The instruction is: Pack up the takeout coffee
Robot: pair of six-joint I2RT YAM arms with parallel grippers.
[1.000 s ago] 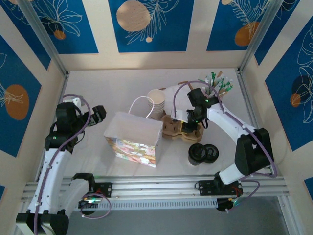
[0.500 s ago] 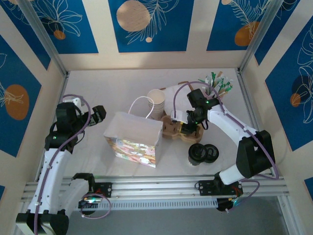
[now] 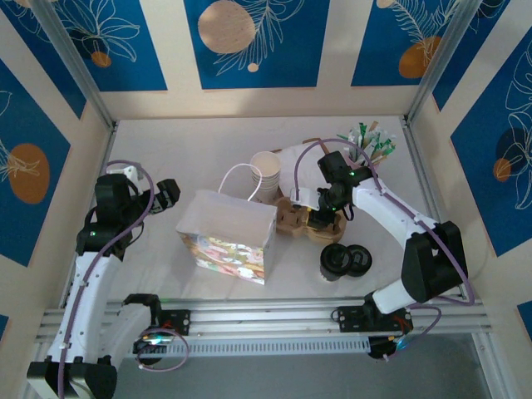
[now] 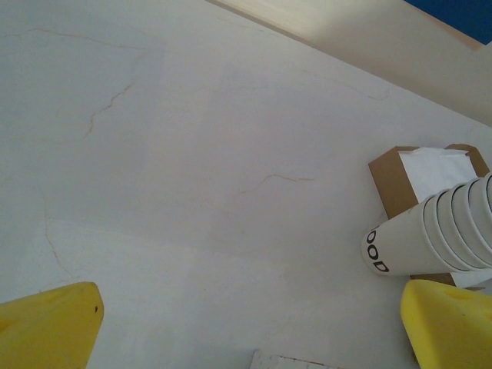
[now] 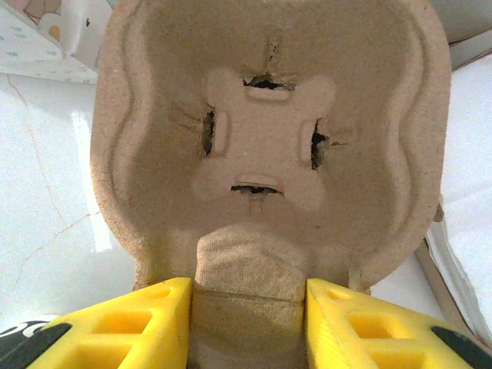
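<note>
The takeout coffee (image 3: 333,260), a small cup with a round black lid, stands near the table's front right, and a second black-lidded item (image 3: 359,259) touches it. Just behind them lies the brown cardboard carrier (image 3: 301,219). My right gripper (image 3: 322,216) is down on the carrier's right part. In the right wrist view that gripper (image 5: 247,301) is shut on the carrier's raised middle ridge (image 5: 250,269), one yellow finger (image 5: 146,323) on each side, with an empty cup hole (image 5: 265,131) beyond. My left gripper (image 3: 167,194) hovers open at the left, and nothing lies between its jaws (image 4: 250,327).
A white paper bag (image 3: 226,234) with a printed front and looped handles stands open left of the carrier. A stack of cream paper cups (image 3: 266,174) (image 4: 434,234) lies behind it beside a napkin box (image 4: 427,173). A cup of sticks and straws (image 3: 371,143) stands at the back right.
The right arm has shifted only very slightly at the carrier. The left arm and the objects have not moved.
</note>
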